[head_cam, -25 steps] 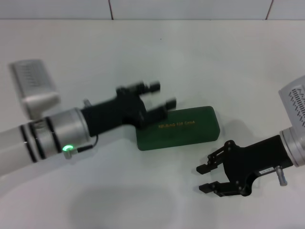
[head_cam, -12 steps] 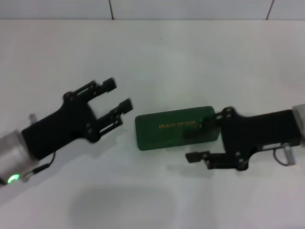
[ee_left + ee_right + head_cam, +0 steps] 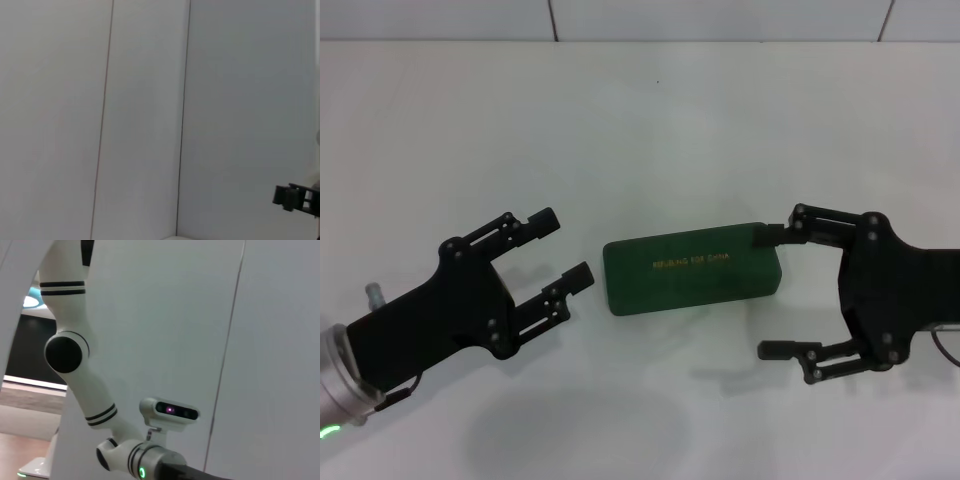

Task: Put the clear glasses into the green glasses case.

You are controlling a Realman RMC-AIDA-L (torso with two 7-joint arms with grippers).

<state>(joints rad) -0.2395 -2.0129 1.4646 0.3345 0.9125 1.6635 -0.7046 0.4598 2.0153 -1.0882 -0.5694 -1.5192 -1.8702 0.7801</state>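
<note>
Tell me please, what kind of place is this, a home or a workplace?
Probably a robot test room or lab, not a home. A bare white table holds only a closed green glasses case, with the open left gripper and open right gripper on either side. Plain white panelled walls stand behind.

Head view: one line of small gold lettering runs along the closed lid of the green glasses case (image 3: 692, 275); it is only partly legible, ending in "FOR CHINA". No other text, label, number or sign is legible in any view.
</note>
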